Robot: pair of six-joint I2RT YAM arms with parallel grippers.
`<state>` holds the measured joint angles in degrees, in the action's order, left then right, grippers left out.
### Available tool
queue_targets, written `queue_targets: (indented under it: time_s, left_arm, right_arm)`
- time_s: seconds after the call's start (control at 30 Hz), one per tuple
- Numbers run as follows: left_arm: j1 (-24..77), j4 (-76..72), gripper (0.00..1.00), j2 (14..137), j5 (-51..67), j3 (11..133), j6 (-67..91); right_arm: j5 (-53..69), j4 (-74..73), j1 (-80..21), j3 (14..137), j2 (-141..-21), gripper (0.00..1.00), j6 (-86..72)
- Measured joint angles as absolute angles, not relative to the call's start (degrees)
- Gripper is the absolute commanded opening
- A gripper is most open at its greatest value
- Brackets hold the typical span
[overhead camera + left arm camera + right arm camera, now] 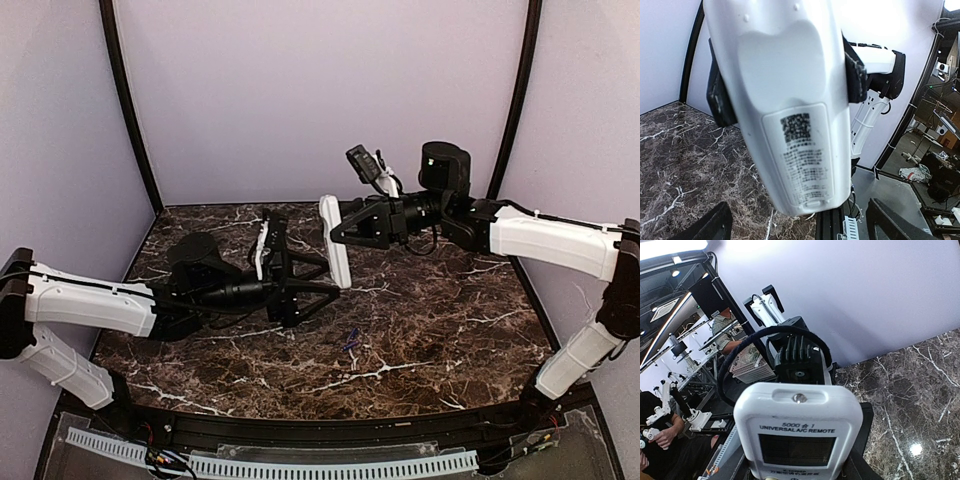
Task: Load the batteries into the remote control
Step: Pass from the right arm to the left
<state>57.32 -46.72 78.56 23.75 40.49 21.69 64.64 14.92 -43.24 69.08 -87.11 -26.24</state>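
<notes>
Right gripper (338, 238) clamped on the smooth white remote control (341, 266), held above the marbled desk (450, 330); left gripper (797, 225) spread wide behind its labelled back; slim purple batteries (348, 340) lie on the desk

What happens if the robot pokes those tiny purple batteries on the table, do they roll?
They probably roll: the batteries look like slim round sticks lying flat on the smooth marble table, so a sideways poke could send them off. They look tiny next to the arms, so they are likely light and easily knocked.
</notes>
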Motion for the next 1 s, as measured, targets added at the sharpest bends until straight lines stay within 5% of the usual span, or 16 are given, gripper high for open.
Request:
queue_targets:
  time_s: [0.4,0.67,0.83,1.0]
  left_arm:
    - [58.9,-47.4,0.83,82.3,23.3,44.3,22.7]
    - [59.4,-48.4,0.60,82.8,23.0,45.8,23.6]
    - [59.4,-47.8,0.42,82.9,21.3,45.8,24.9]
    - [59.7,-45.6,0.34,82.7,17.5,45.8,23.9]
  right_arm:
    - [64.2,16.7,-43.7,69.1,-87.1,0.35,-26.5]
    - [63.8,16.7,-44.2,69.1,-87.1,0.37,-26.5]
    - [62.9,16.5,-44.2,69.1,-87.1,0.52,-24.9]
    - [60.0,13.0,-44.2,69.3,-86.3,0.81,-23.7]
